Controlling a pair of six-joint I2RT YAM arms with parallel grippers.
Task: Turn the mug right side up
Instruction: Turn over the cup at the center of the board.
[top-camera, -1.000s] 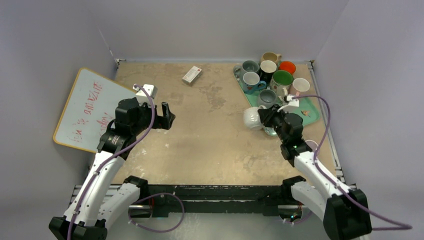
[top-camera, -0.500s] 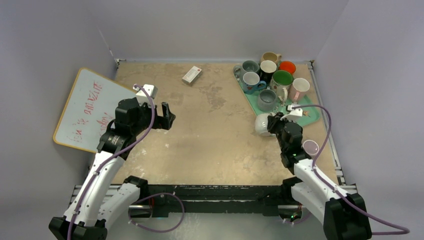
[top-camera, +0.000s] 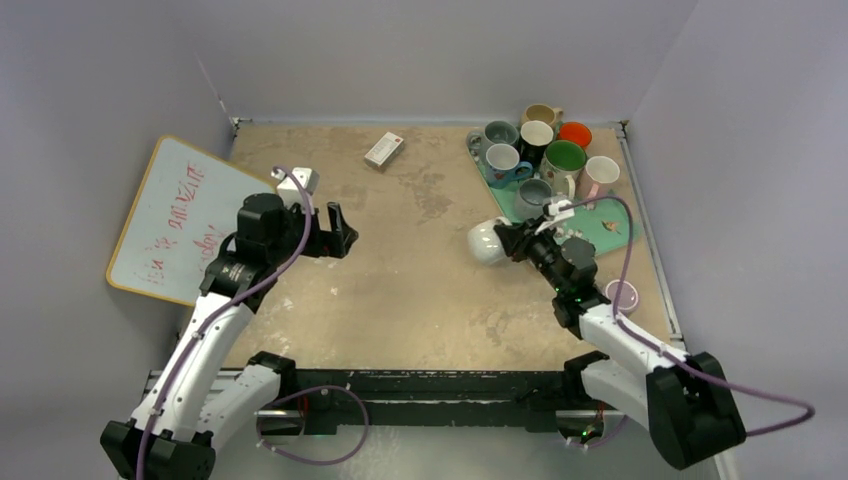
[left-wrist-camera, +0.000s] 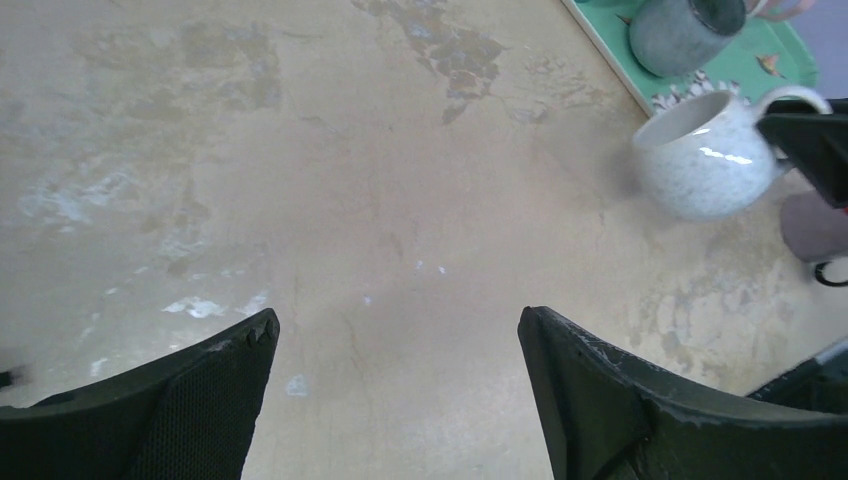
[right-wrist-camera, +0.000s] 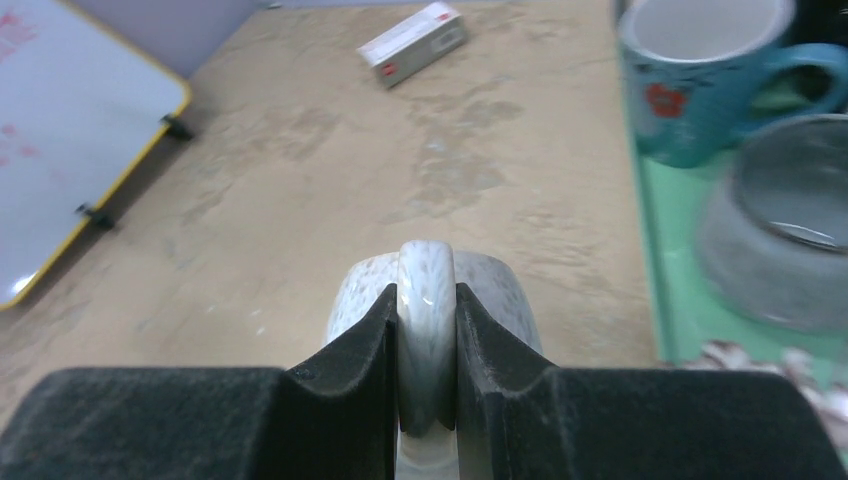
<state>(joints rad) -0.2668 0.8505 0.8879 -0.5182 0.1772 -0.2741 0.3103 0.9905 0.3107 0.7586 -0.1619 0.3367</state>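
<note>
Right gripper (right-wrist-camera: 427, 300) clamped tight on the handle of the white mug (top-camera: 487, 240).
The mug was just beside the green tray (left-wrist-camera: 745, 85); the left gripper (left-wrist-camera: 397, 335) hung with fingers apart.

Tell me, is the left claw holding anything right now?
No, the left claw hangs open above the table, and only the table surface shows in the gap.

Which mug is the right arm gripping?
The white speckled mug left of the green tray; right gripper jaws pinch its handle. No other is gripped.
</note>
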